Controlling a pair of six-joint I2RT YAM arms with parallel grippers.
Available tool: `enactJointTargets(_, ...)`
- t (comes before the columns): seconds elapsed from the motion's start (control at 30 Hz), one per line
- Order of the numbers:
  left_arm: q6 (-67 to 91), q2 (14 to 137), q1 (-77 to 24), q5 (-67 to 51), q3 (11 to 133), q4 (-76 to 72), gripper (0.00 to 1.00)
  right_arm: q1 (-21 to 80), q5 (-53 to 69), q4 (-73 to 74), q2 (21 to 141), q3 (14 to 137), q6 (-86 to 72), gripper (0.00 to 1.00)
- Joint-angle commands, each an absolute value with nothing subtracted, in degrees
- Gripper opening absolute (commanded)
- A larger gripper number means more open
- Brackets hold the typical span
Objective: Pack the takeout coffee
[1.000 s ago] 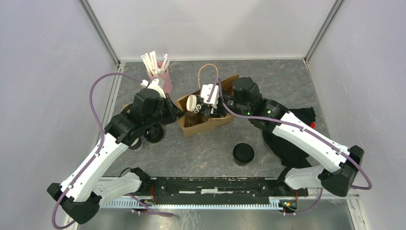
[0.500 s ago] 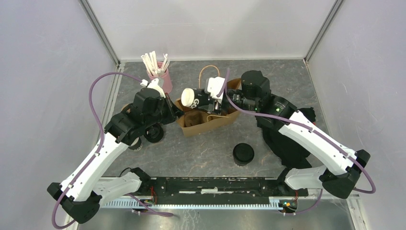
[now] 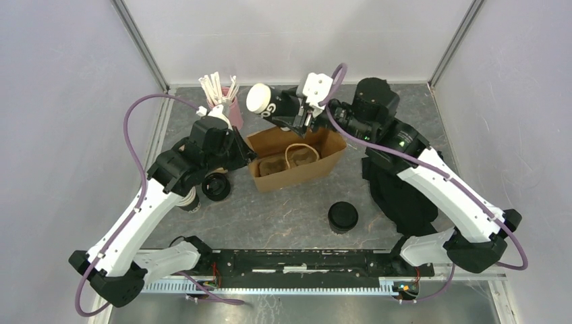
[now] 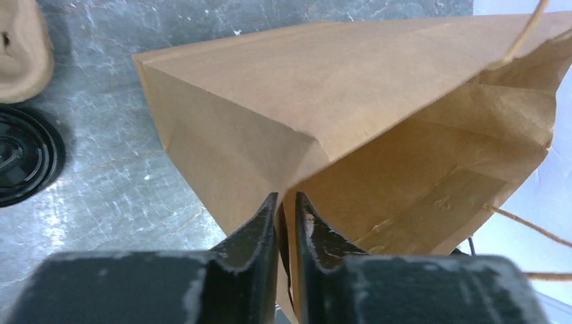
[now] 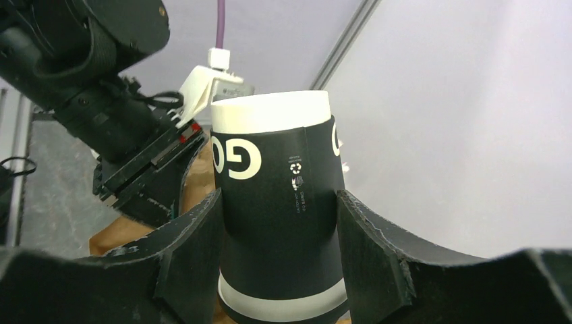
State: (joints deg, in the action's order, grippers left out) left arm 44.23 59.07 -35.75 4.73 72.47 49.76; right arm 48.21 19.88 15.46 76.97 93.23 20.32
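Note:
A dark paper cup (image 3: 268,102) printed "GO" lies sideways in the air behind the brown paper bag (image 3: 317,165), its cream end facing left. My right gripper (image 3: 297,113) is shut on its body; in the right wrist view the cup (image 5: 276,202) fills the space between both fingers (image 5: 192,253). A black lid shows on its other end. My left gripper (image 3: 249,156) pinches the bag's left wall (image 4: 222,128), its jaws a narrow slit apart with the paper edge between them. A pulp cup carrier (image 3: 273,165) sits inside the bag. A black-lidded cup (image 3: 342,217) stands on the table in front.
A pink cup of white sticks (image 3: 228,113) stands behind the left arm. A black lid (image 3: 216,185) lies beside the left wrist, also at the left edge of the left wrist view (image 4: 20,162). A black cloth (image 3: 405,199) lies under the right arm.
The right gripper has lifted the cup out of the bag, up and to the back left. The bag still stands with its mouth open. The left arm has held its place.

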Motion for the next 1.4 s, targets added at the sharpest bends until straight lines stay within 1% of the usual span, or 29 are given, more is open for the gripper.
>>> enactJointTargets(0.0,43.62,60.67,-35.77,8.06,78.61,52.05,0.25,47.98,15.26,16.01,77.13,98.86,22.36,0.48)
enactJointTargets(0.07,42.72,61.18,-35.77,7.86,81.05,52.35,0.33,47.94,14.46,16.79,77.55,100.06,23.64,0.48)
enactJointTargets(0.17,40.58,60.65,-35.77,7.74,84.54,52.16,0.55,48.01,13.28,17.48,77.9,101.08,25.06,0.49)
enactJointTargets(0.23,38.87,59.82,-35.77,8.2,86.08,51.83,0.65,47.99,12.62,17.3,77.78,100.99,25.85,0.49)
enactJointTargets(0.3,37.47,59.01,-35.77,8.59,87.71,51.33,0.74,47.99,12.01,17.23,77.87,101.07,26.55,0.5)
enactJointTargets(0.4,35.35,57.92,-35.77,7.55,89.86,49.53,0.82,47.99,11.25,17.66,78.05,101.12,27.71,0.51)
enactJointTargets(0.5,34.46,57.21,-35.77,5.79,91.72,46.44,0.84,47.99,11.17,18.31,78.22,101.34,28.51,0.51)
enactJointTargets(0.6,36.24,56.54,-35.77,3.28,92.65,41.27,0.92,47.99,12.89,18.96,77.91,101.22,29.43,0.52)
enactJointTargets(0.67,39.22,56.34,-35.77,1.56,92.81,36.93,0.96,48.05,14.19,19.49,77.63,100.89,29.74,0.52)
enactJointTargets(0.77,46.03,57.74,-35.78,3.43,94.59,35.39,0.99,47.99,16.08,19.88,77.02,100.12,29.73,0.51)
enactJointTargets(0.9,49.47,60.86,-35.77,5.27,98.53,37.58,1.0,48.01,17.02,19.44,76.16,98.77,28.73,0.51)
enactJointTargets(1.13,51.32,62.57,-35.77,3.93,98.0,35.23,1.0,48.1,19.39,18.52,75.77,97.71,27.67,0.51)
enactJointTargets(1.37,49.99,63.76,-35.77,0.67,97.85,35.34,1.0,48.08,19.15,19.25,75.66,96.59,28.42,0.51)
